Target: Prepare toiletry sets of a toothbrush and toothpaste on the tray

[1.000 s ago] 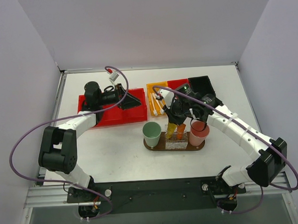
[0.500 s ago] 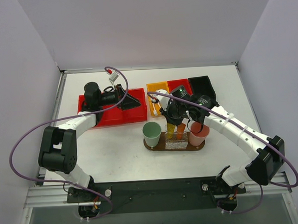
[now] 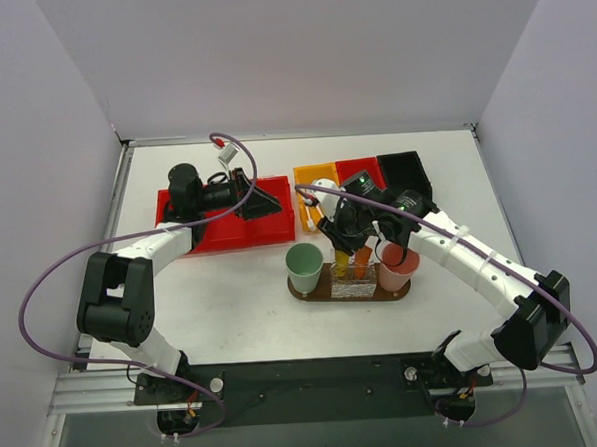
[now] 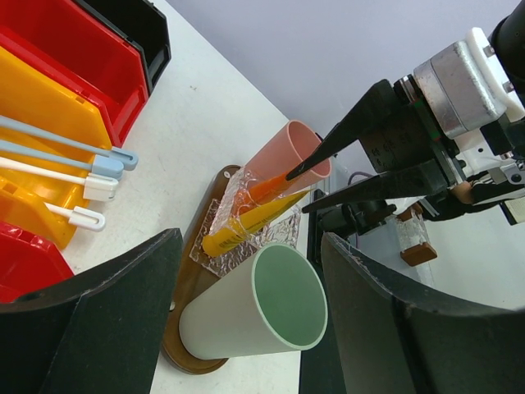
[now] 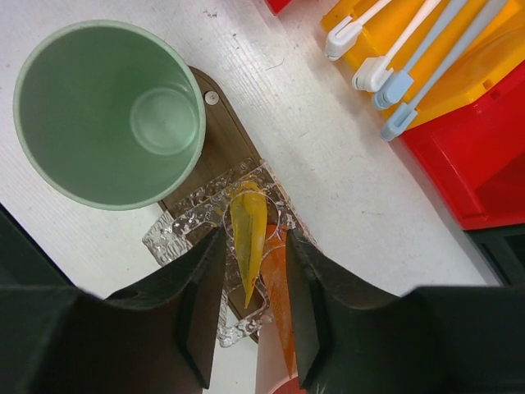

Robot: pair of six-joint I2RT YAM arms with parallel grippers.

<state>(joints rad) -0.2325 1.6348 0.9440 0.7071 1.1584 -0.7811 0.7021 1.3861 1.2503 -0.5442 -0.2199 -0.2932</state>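
Top view first: the tray (image 3: 300, 294), a dark wooden oval, lies on the white tabletop with its long axis running left to right. A green cup (image 3: 305, 267), a clear knobbly glass holder (image 3: 350, 287) and a pink cup (image 3: 397, 267) sit on it in a row. A yellow toothpaste tube (image 3: 341, 261) and an orange one (image 3: 361, 257) stand in the holder. The right end effector (image 3: 352, 243) hangs right over them. The left end effector (image 3: 262, 198) is over a red bin (image 3: 214, 233), well apart from the tray.

Left wrist view: its own fingers are spread wide with nothing gripped. Both tubes are tilted, lower ends in the holder, thin flat ends up and leaning toward the pink cup. Slim toothbrushes (image 4: 74, 160) lie flat in a yellow plastic bin (image 4: 33, 107), blocky ends toward the tray side.

Right wrist view: the fingers are parted either side of the yellow tube with a gap on each side, so it's not gripping anything.
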